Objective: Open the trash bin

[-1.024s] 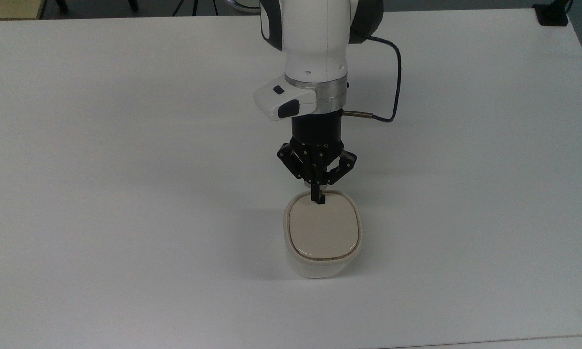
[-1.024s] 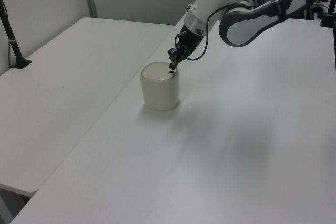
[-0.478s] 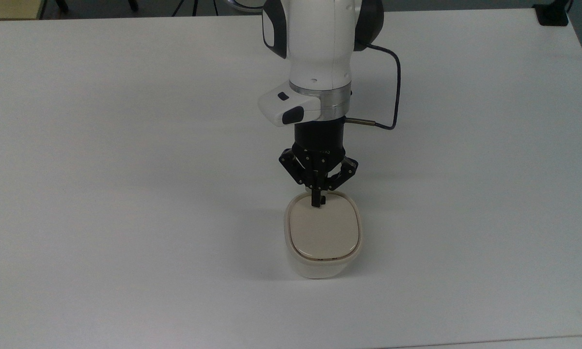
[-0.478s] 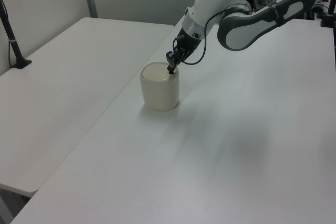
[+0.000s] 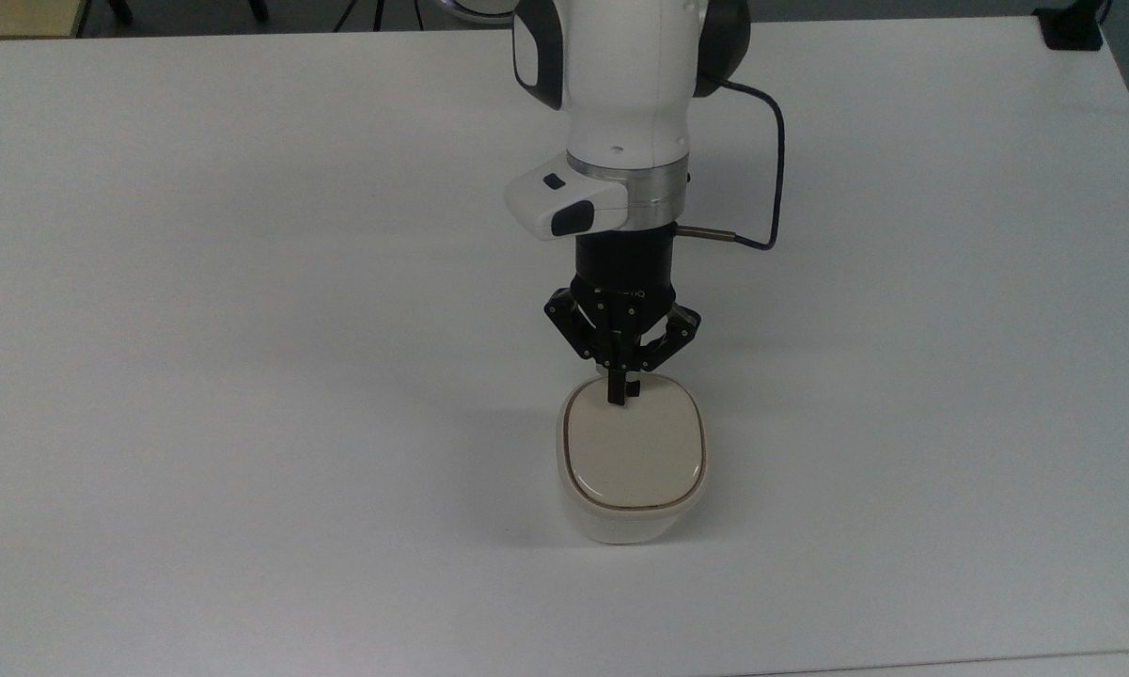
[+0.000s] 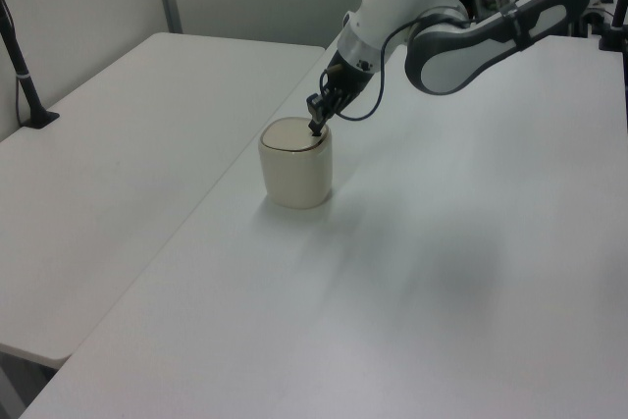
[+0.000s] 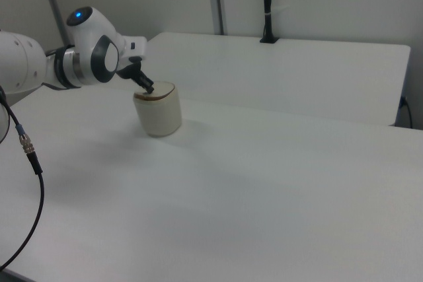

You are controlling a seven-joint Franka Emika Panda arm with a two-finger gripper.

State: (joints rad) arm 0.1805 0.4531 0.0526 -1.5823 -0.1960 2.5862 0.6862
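Pincer (image 5: 619, 397) fingers pressed together into a single black tip, holding nothing, tip down on the far edge of the lid (image 5: 635, 453), the edge nearest the arm. Top view: tip sits at the lid's upper rim, roughly centred. Left view: pincer (image 6: 315, 128) meets the lid at its back right corner. Right view: pincer (image 7: 149, 88) comes in from the right view's left and touches the lid near its left rim.

Trash bin (image 5: 632, 522) stands upright on the white counter (image 5: 244, 329), directly in front of the arm, in the lower middle of the top view. Cream body, beige glossy lid. Top view shows a thin dark line running round the lid's edge, strongest along the near side; lid looks slightly raised out of its rim. Left view shows the bin (image 6: 294, 174) side wall, plus a dark line at the lid's near edge. Right view shows the bin (image 7: 158, 113) with a dark brownish band at the lid edge.

Arm (image 5: 625, 85) white, with a black cable (image 5: 773, 169) looping off the wrist on the top view's right. Left view shows a second counter (image 6: 108, 164) butted alongside, with a black post (image 6: 20, 66) clamped on it. Right view shows a black pole (image 7: 266, 4) at the far counter.
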